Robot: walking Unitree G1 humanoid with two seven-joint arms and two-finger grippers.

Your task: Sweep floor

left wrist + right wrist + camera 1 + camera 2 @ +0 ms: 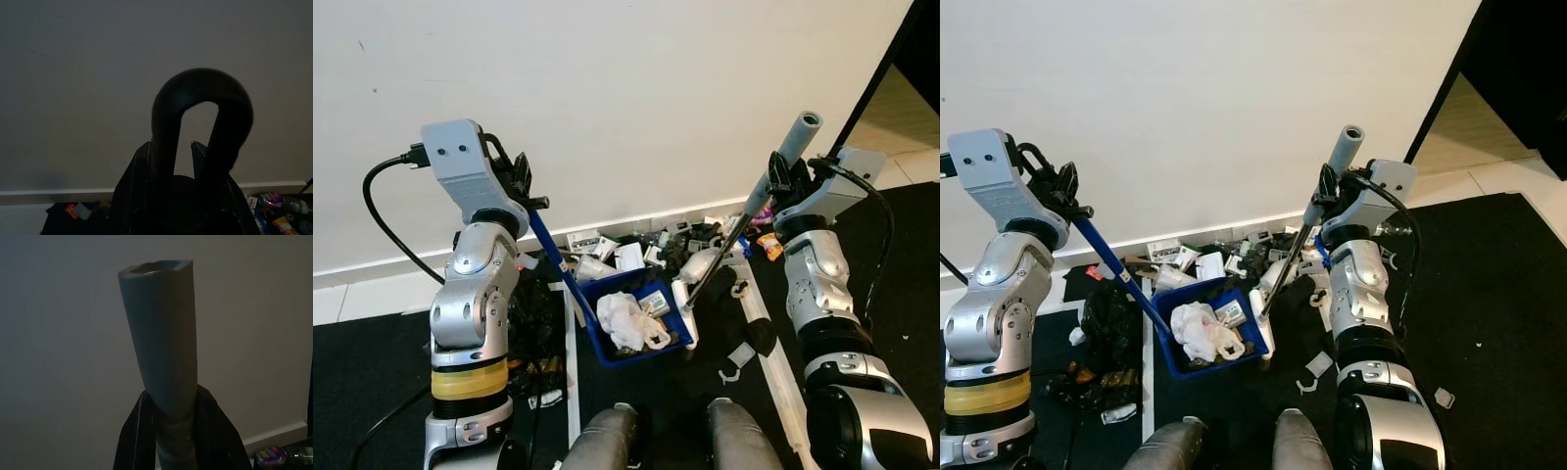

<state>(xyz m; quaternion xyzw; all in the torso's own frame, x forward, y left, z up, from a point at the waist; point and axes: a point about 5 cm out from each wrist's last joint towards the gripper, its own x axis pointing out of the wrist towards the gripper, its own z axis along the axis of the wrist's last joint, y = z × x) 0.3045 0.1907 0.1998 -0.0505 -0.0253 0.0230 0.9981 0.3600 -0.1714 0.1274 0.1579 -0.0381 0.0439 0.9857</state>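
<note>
Black floor [1498, 294] meets white wall at pale baseboard. Blue dustpan [641, 323] rests on it, crumpled white bag inside. Litter heap [651, 245] along baseboard; black bag [1111, 318] lies beside white floor stripe [573, 392].

**Dustpan in the middle, litter along the wall**

The blue plastic dustpan [641, 328] sits on the dark floor mat [372, 382] straight ahead, a crumpled white bag [628, 318] lying inside it. Behind it, scattered litter [646, 245] lines the base of the white wall [607, 88]. Just right of the dustpan, the grey-handled broom [744, 220] leans down. Left of the dustpan lies a black bag [1111, 313].
</note>
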